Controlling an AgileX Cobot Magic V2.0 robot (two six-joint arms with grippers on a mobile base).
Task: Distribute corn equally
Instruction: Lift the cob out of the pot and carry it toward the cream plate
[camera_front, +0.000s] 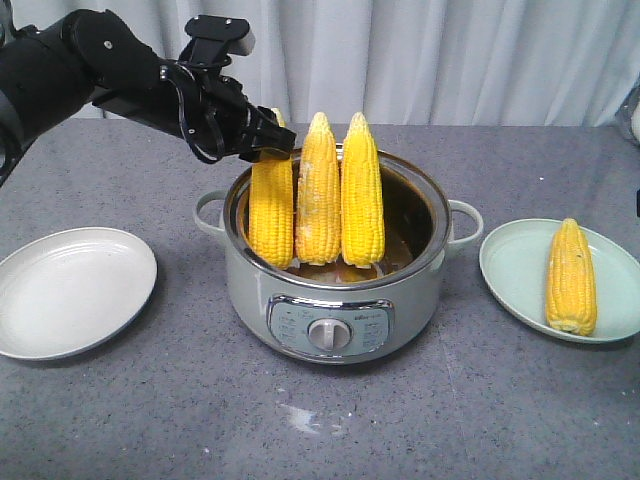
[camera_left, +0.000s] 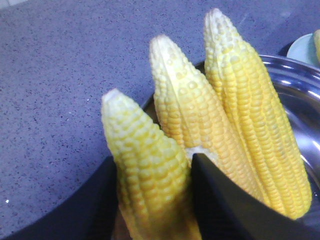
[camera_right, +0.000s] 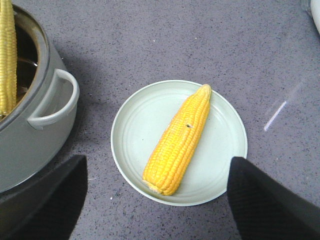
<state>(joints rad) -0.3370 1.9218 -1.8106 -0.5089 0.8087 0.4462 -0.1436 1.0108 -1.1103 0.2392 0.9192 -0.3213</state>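
A pale green cooking pot (camera_front: 420, 300) with a steel rim stands in the middle of the grey bench (camera_front: 150, 420), with a loop handle on each side. Three cobs of corn stand upright in it side by side, paler tips up, rising well above it: the left cob (camera_front: 271, 215), the middle cob (camera_front: 318, 195) and the right cob (camera_front: 362, 195). The middle and right cobs touch along their length.

The left arm (camera_front: 90, 65) reaches in from the left, and its jaws are closed around the upper part of the left cob. In the left wrist view one black finger (camera_left: 225, 205) presses against that cob's side.

On the front of the pot, a control panel surrounds a round dial (camera_front: 329, 335). The marks printed there are too small to read.

To the left of the pot, apart from it, lies a white plate (camera_front: 70, 290) with its whole face showing. To the right lies a pale green plate (camera_front: 515, 270) with a single cob (camera_front: 571, 278) lying flat on it, tip pointing away from the camera.

The right jaws hang above that green plate, spread wide, with nothing between them; their black fingers (camera_right: 50, 200) show at the lower corners of the right wrist view.
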